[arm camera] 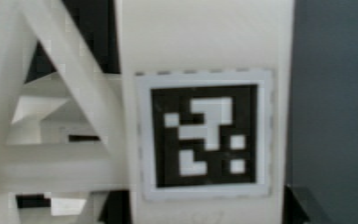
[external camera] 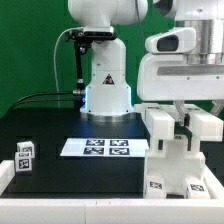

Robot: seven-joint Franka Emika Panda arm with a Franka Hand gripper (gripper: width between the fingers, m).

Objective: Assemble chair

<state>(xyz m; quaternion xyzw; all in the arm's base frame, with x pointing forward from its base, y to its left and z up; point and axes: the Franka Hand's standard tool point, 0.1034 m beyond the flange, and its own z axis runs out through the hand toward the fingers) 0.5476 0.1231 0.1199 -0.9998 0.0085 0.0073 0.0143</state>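
White chair parts (external camera: 168,160) stand at the exterior view's right, cut off by the edge, hiding much of the gripper (external camera: 186,120), but it likely grips one. Two small blocks sit left of the marker board (external camera: 97,147).

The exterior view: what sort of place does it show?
Probably a robotics lab bench: a white robot arm stands on a black table before a green backdrop, with the marker board and tagged white chair parts on it.
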